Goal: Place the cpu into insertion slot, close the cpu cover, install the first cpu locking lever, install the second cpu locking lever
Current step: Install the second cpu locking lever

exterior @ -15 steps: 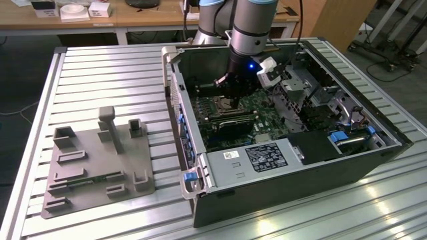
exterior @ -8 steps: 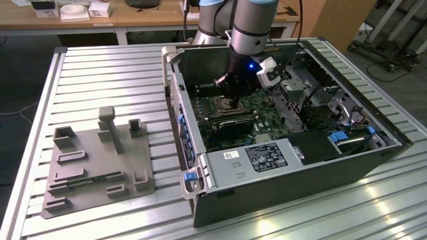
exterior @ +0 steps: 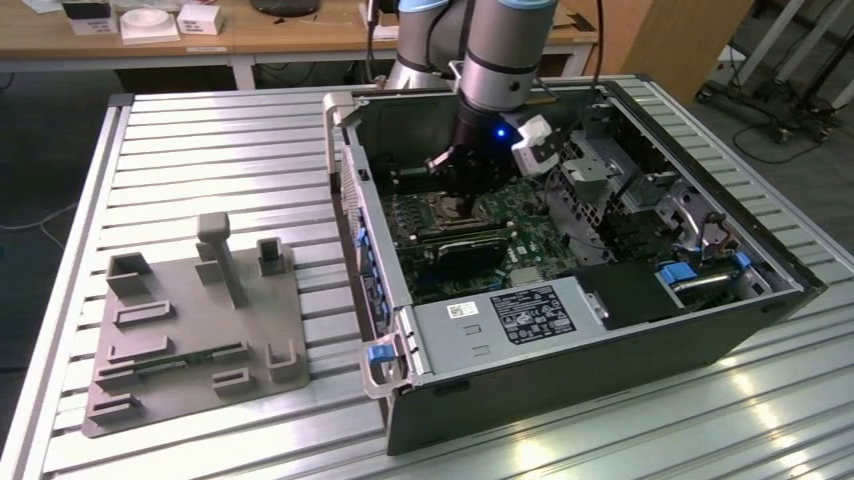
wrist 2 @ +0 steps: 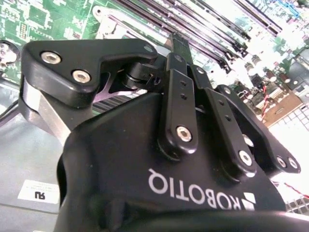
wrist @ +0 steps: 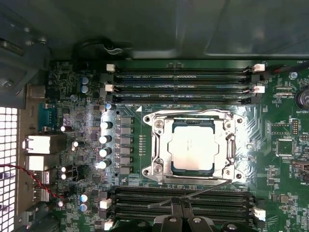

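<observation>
cpu (wrist: 194, 146) seated in insertion slot (wrist: 227, 126), cpu cover (wrist: 166, 145) flat around it.

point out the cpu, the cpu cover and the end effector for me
cpu (wrist: 193, 145): first wrist view, middle of its silver top.
cpu cover (wrist: 160, 146): first wrist view, side bar of the metal frame.
end effector (wrist: 182, 210): first wrist view, between its fingertips.

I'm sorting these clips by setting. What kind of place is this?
Probably a robotics lab or test workshop. An open computer case lies on a slatted metal table under the arm's gripper, a grey fixture block sits beside it, and a wooden bench with small boxes stands behind.
</observation>
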### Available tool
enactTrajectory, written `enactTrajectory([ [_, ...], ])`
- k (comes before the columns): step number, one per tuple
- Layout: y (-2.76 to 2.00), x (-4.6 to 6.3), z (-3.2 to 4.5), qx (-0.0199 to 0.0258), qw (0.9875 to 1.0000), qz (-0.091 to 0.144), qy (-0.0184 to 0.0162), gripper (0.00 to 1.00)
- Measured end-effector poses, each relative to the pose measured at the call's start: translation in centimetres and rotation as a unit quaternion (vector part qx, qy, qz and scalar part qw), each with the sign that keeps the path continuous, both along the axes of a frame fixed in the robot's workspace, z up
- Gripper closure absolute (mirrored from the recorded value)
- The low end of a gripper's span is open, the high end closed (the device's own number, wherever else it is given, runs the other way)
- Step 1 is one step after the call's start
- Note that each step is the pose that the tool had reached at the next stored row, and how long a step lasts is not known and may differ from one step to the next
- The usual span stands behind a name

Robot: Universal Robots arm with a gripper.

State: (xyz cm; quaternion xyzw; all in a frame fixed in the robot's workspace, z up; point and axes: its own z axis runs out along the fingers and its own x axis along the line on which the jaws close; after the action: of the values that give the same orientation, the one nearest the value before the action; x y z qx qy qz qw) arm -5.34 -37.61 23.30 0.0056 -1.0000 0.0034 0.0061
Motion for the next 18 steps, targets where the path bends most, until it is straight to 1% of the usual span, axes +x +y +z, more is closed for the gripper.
enactTrajectory([
  [6,0.00,-0.3,-0.27,0.0000,1.0000,0.000,0.0033,0.90],
  [18,0.00,-1.3,-1.29,0.0000,1.0000,0.001,0.0075,0.90],
])
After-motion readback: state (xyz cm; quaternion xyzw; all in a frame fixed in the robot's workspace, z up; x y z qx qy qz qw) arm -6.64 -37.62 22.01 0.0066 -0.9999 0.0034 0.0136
